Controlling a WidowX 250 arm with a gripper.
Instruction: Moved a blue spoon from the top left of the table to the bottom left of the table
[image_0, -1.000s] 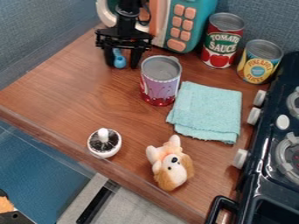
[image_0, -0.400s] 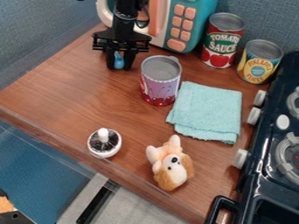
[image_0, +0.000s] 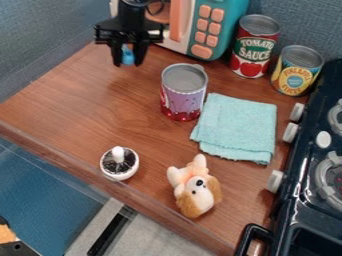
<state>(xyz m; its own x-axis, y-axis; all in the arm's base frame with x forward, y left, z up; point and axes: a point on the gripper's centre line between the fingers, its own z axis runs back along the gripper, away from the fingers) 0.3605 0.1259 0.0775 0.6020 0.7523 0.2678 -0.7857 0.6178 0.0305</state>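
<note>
While the end effector (image_0: 128, 63) clasps it, blue spoon (image_0: 127, 56), between the two fingers

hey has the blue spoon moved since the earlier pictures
Yes, the blue spoon has shifted up and left in view, farther from the purple can.

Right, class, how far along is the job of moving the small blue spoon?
The grasp looks done: the small blue spoon sits between the jaws of the black robot gripper. The carry is in hand, with both at the top left of the brown wood-grain table. Reaching the bottom left and setting it down remain.
</note>
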